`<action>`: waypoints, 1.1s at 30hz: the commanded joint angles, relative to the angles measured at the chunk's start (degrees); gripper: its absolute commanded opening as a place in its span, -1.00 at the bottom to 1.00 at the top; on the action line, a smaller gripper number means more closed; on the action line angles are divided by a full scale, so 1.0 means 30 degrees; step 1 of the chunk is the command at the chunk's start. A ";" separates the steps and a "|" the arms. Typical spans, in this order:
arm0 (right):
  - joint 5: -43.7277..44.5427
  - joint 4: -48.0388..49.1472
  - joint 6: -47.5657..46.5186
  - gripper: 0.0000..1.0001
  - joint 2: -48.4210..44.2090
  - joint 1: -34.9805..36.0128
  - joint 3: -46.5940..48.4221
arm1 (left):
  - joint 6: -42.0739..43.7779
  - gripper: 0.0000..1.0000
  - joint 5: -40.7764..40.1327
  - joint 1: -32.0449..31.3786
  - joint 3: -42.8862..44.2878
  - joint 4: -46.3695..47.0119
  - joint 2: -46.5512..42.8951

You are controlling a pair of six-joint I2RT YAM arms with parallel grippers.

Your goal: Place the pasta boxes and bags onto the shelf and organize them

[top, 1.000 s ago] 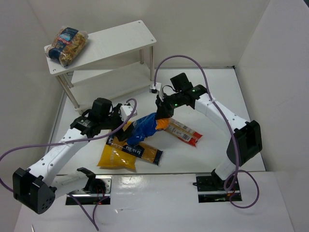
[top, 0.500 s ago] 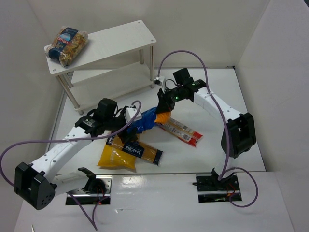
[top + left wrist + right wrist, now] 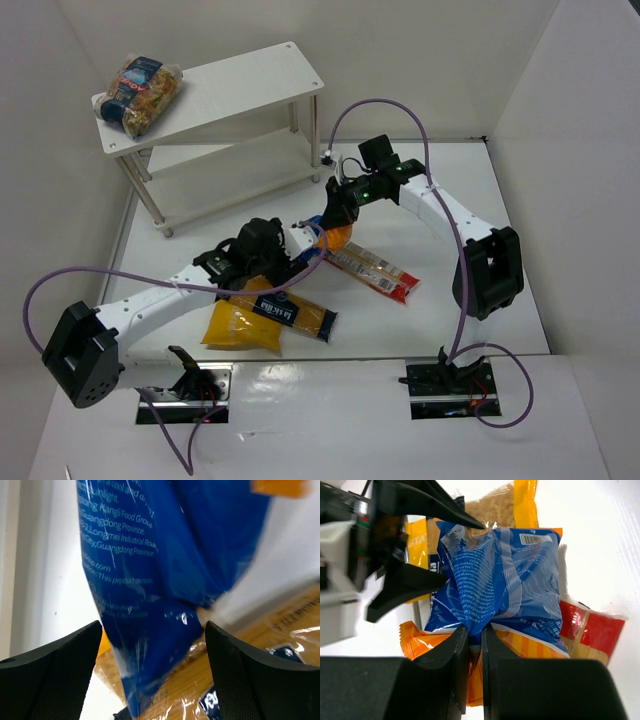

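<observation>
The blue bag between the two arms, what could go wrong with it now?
The right gripper pinches only a thin fold of the blue bag near its orange end, so it may slip out. The left gripper stands open around the bag's other end; closing there, it might also catch the long yellow pack just beneath.

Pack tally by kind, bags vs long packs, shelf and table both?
Bags: 3 (blue bag, big yellow bag, clear spiral-pasta bag)
Long packs: 2 (yellow pack with dark-blue label, red-and-clear pack)
Total: 5
</observation>
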 commanded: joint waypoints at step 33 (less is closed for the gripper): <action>0.0356 0.2339 0.1306 0.47 -0.2407 -0.1003 -0.0561 | -0.0351 -1.00 -0.1460 0.0481 0.1523 0.1185 -0.1866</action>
